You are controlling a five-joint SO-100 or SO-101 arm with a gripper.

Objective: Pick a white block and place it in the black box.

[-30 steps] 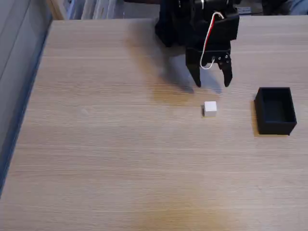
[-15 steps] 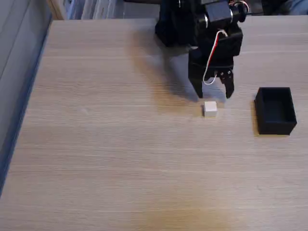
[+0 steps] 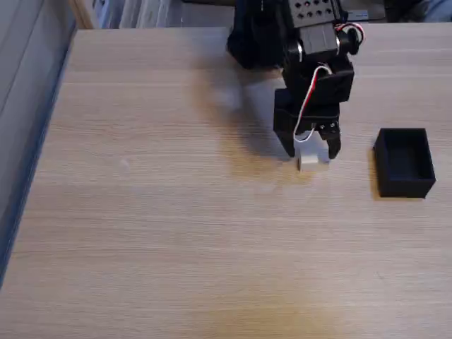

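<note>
You've got one white block on the wooden table, one black box well to its right. One gripper straddles the block, jaws spread, whether they touch it is unclear.

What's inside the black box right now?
The black box looks empty in the fixed view: only its dark floor and inner walls show. The near wall hides a strip of the floor. The white block is outside it, on the table between the gripper fingers.

We see a matte black arm with red and white cables looping down, and two black pointed fingers.
</note>
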